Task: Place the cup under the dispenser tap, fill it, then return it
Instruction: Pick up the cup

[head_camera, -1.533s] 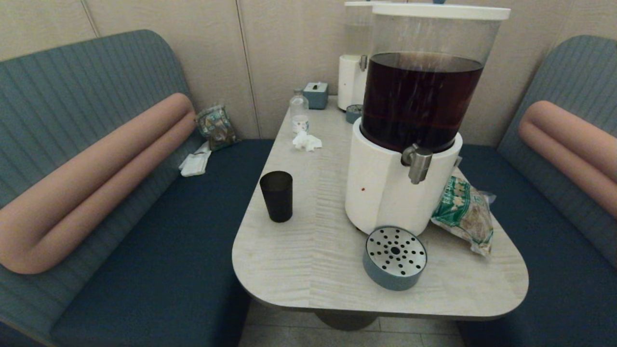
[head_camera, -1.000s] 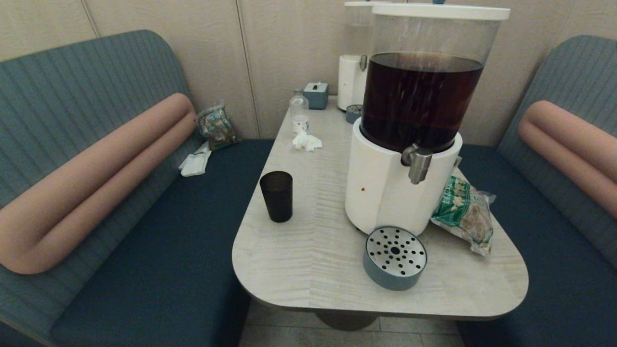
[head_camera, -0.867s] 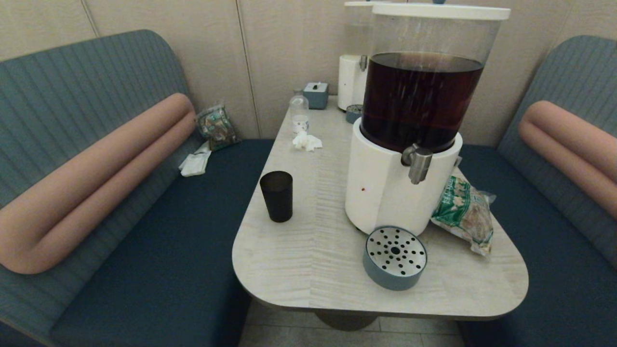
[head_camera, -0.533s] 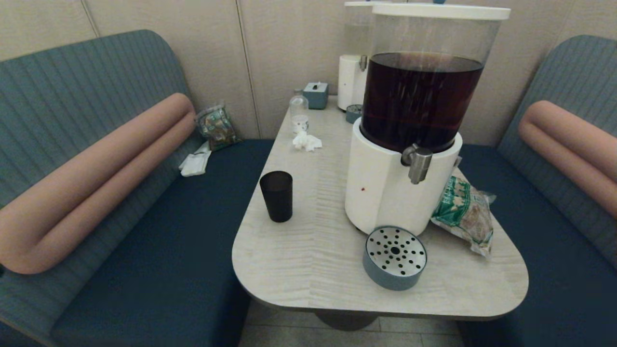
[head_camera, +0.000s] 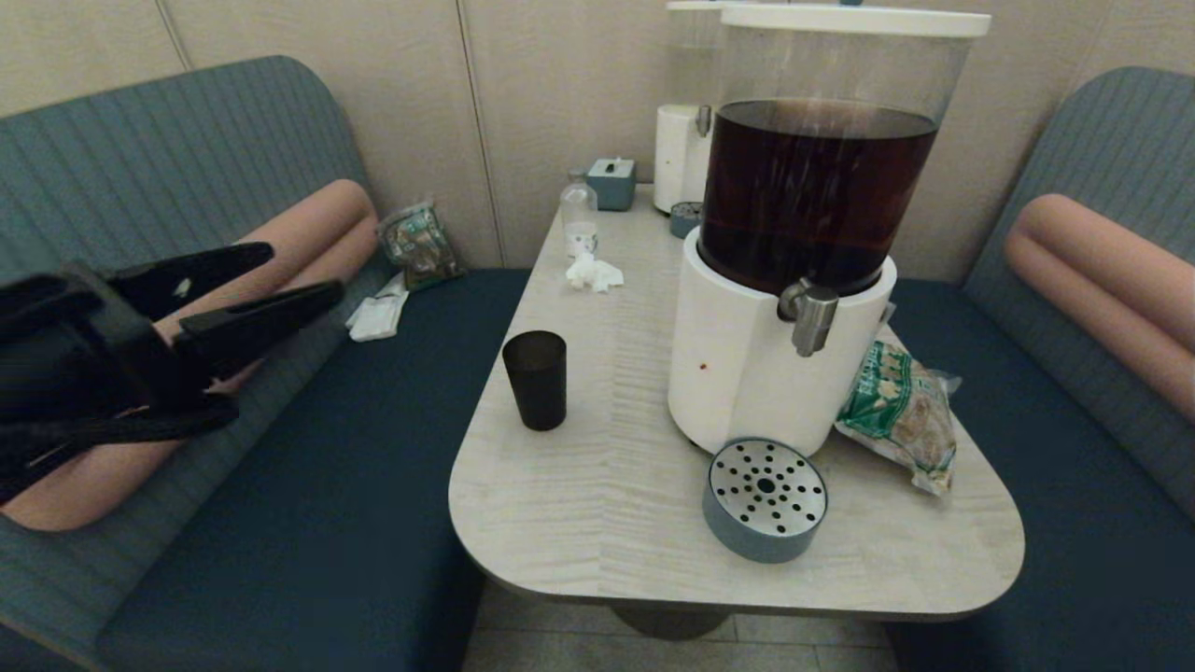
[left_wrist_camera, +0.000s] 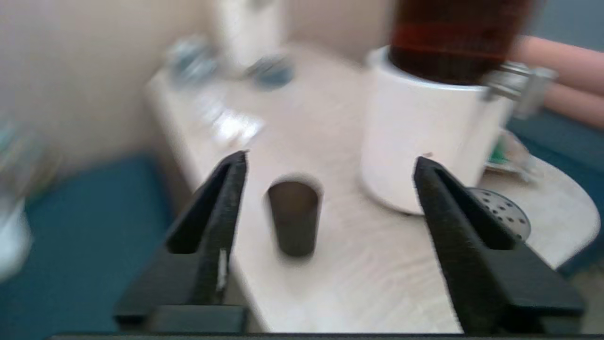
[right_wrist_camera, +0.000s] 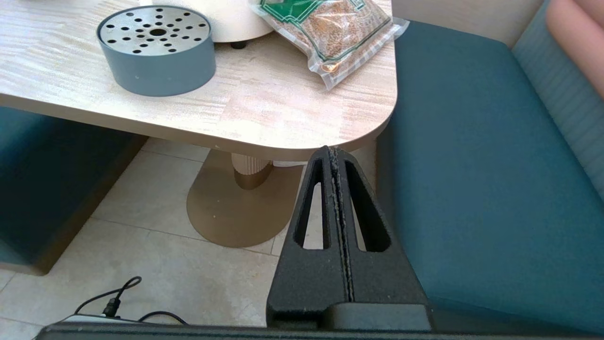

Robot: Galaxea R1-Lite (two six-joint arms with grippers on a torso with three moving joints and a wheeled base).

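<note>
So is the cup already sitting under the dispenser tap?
No, the cup stands on the table left of the white base, well apart from the dispenser tap.

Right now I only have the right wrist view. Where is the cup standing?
Observer: The cup stands upright near the table's left edge, left of the dispenser's white base, not under the dispenser tap.
Operator: Is the left gripper on it?
Observer: No. The left gripper hangs over the left bench, jaws open and empty, pointing toward the cup.
Operator: Drink left in the tank?
Observer: Yes, the dark drink stands well above the tap.
</note>
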